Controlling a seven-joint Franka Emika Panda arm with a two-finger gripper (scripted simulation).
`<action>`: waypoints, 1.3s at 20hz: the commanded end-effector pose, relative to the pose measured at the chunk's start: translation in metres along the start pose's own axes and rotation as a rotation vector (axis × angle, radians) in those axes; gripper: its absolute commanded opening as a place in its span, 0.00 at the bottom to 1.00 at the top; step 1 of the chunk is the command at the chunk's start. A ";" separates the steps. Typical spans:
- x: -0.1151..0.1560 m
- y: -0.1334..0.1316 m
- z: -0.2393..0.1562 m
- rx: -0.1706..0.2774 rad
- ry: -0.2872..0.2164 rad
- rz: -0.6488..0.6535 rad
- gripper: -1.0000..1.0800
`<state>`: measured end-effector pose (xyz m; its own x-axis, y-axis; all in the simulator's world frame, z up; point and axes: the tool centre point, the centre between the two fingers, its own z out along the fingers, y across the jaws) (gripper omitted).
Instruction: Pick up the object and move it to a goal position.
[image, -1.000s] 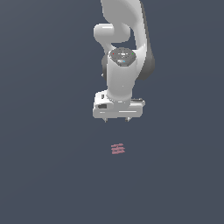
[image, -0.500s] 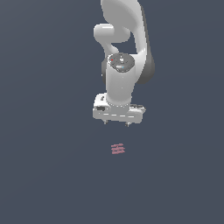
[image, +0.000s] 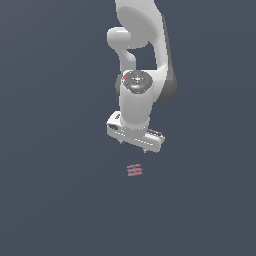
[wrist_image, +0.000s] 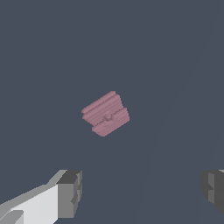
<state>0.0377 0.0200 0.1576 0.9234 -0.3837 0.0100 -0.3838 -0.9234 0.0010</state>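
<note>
So the dark grey-blue worktop (image: 50, 200) fills pretty much everything in both views. Over it hangs the white arm (image: 140, 60), coming down from the top of the exterior view and tilted a bit. At its end the pincer (image: 134, 145) is up in the air, fingers spread wide apart with nothing between them; the wrist view shows one grey fingertip (wrist_image: 70, 192) on each side with a big gap. The object (image: 134, 170), a small maroon-pink ridged block with a notch, lies flat on the worktop just below the pincer, not touching it, and sits skewed in the wrist view (wrist_image: 105, 113).
</note>
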 end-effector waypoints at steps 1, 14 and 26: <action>0.004 -0.001 0.004 0.001 -0.002 0.073 0.96; 0.022 -0.009 0.026 0.003 -0.010 0.437 0.96; 0.037 -0.016 0.046 -0.001 -0.012 0.767 0.96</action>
<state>0.0767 0.0200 0.1142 0.4368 -0.8995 -0.0031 -0.8996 -0.4368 -0.0014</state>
